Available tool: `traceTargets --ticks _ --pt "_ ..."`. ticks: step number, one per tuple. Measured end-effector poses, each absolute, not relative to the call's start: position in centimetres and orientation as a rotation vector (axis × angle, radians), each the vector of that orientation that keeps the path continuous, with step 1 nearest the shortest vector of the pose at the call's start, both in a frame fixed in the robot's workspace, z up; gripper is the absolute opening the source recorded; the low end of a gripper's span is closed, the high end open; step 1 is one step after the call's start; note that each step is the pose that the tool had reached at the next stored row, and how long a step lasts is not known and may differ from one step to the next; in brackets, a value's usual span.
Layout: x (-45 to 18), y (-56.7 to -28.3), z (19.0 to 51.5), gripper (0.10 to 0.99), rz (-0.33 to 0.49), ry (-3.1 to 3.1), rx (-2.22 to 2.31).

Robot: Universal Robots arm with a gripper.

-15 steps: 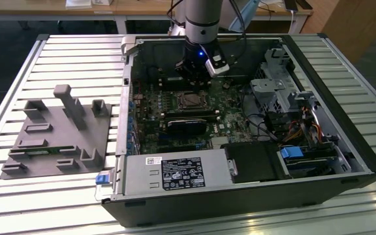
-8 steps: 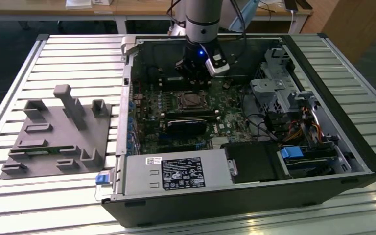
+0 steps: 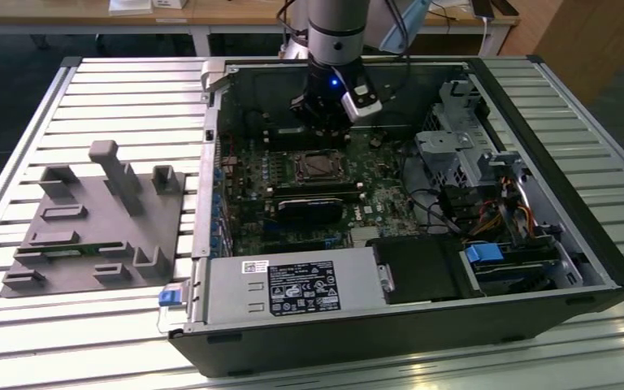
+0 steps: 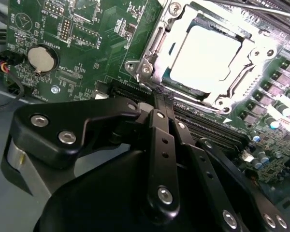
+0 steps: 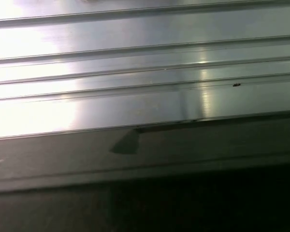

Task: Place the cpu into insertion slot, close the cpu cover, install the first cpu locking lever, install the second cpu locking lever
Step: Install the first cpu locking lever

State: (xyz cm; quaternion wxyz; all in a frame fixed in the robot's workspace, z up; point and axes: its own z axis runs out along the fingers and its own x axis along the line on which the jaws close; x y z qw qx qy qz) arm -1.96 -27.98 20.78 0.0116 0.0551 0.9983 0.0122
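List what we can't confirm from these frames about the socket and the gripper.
- Gripper fingertips: in the second wrist view they end at the socket's edge, and the black linkage hides whether they hold anything.
- Cpu seating: glare washes out the chip top and cover.
- Socket in the exterior view: too small to read lever positions.
- First wrist view: ribbed metal surface, no socket.

One open computer case (image 3: pixel 399 309) on one slatted metal worktop (image 3: pixel 127 81). One grey fixture block (image 3: pixel 95 219) beside it. One green motherboard (image 3: pixel 323 195); one insertion slot (image 3: pixel 320 165), one cpu (image 4: pixel 203 53) seated within. One coin cell battery (image 4: pixel 41 58). One robot arm (image 3: pixel 334 32).
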Motion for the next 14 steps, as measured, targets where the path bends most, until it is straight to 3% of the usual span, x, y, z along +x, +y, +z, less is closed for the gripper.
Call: traceTargets --ticks 14 --pt "-1.96 -28.80 21.16 0.106 0.039 3.113 0.172"
